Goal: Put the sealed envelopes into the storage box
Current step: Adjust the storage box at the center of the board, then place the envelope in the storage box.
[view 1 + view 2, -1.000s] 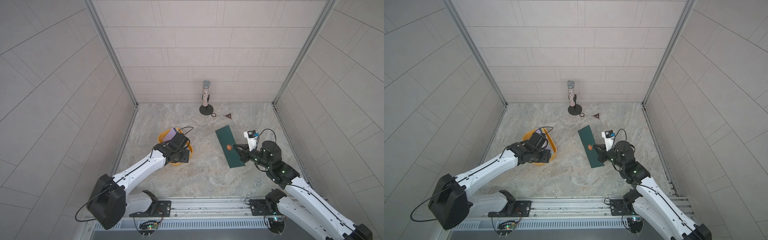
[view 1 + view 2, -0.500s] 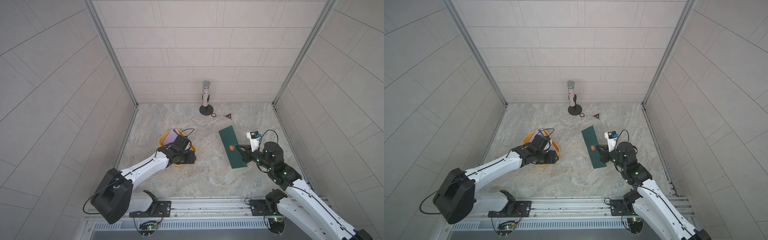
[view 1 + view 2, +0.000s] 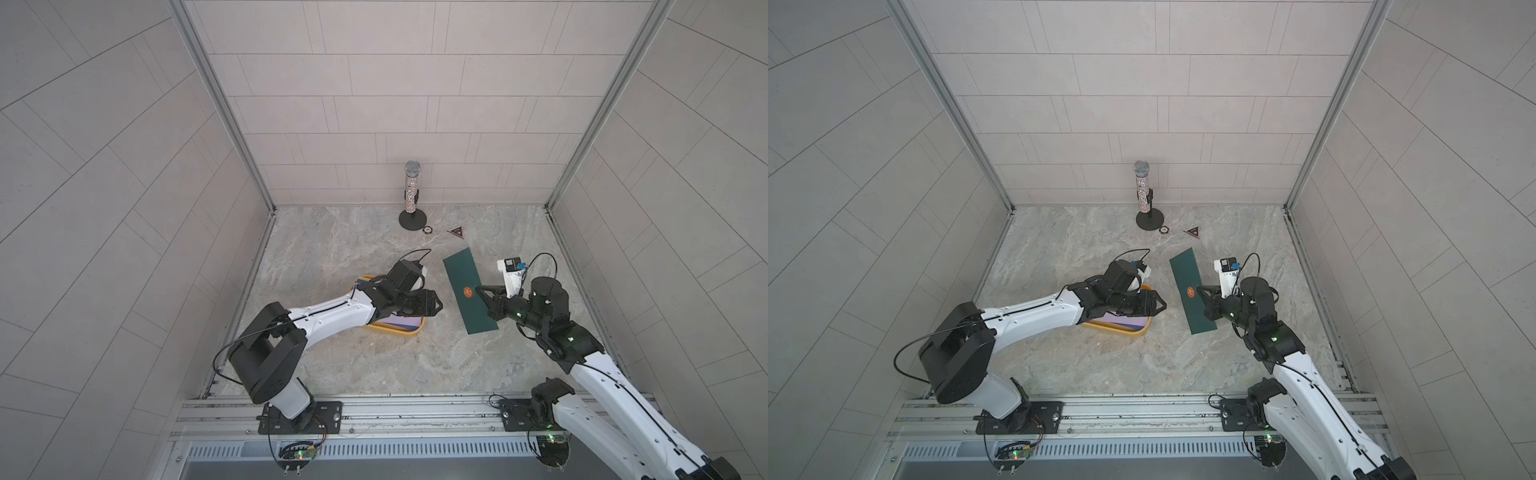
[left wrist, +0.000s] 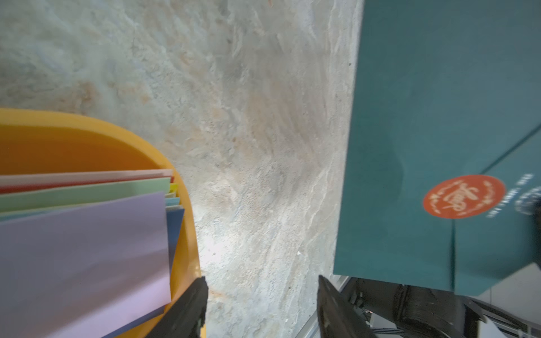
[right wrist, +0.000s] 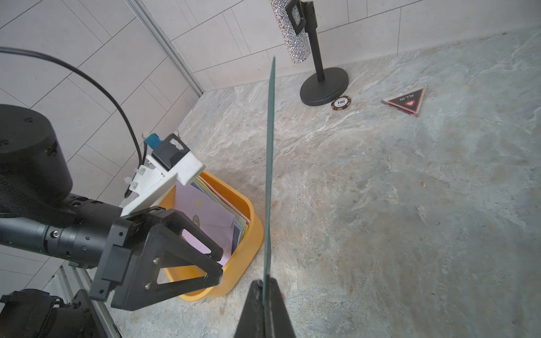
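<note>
The right gripper (image 5: 265, 292) pinches a thin, flat dark green envelope (image 3: 459, 270) near its round orange sticker (image 4: 464, 196). The left gripper (image 4: 260, 307) is spread apart. Just beside it sits the smooth yellow plastic box (image 5: 246, 248), with rounded corners. Pale paper envelopes (image 4: 87, 248) lie stacked inside it.

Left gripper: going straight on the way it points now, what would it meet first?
Probably the bare tabletop between the box and the dark green envelope; the open left gripper aims at it, though relative height is unclear.

Right jaws clamp the green envelope (image 3: 460, 270) near the storage box (image 3: 395, 329).
</note>
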Controlling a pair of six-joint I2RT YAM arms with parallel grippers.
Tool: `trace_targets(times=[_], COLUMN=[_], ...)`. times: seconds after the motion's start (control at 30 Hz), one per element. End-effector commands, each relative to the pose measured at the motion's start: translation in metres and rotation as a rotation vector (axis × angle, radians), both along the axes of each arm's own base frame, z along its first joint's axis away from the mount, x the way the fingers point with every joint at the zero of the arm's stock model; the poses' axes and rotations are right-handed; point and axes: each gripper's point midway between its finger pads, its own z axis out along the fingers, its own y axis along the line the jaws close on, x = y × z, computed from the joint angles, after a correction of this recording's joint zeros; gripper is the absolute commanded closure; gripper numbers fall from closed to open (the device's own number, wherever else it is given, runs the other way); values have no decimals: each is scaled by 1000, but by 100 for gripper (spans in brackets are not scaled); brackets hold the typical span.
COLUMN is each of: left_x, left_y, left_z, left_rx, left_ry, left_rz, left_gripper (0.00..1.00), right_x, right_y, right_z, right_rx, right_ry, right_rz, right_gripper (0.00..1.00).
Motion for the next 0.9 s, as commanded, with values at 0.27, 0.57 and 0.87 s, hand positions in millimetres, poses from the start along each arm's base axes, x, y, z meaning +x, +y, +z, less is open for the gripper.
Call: trace_targets(times=[0.27,0.57,0.87], left_x=[5,-33,-56], left_y=[154,265,288], left_z=[71,123,121], left_rx=[286,417,384], left_ry=[-302,-473,-564], left_rz=[333,509,566], left_gripper=[34,29,29], right_x=[21,29,40], right_y=[72,178,227], right_z=[65,56,6], right_rx=[-70,-240,-368], right_ry=[-22,47,164], right_rz=[365,753,922], right_gripper=[100,100,100])
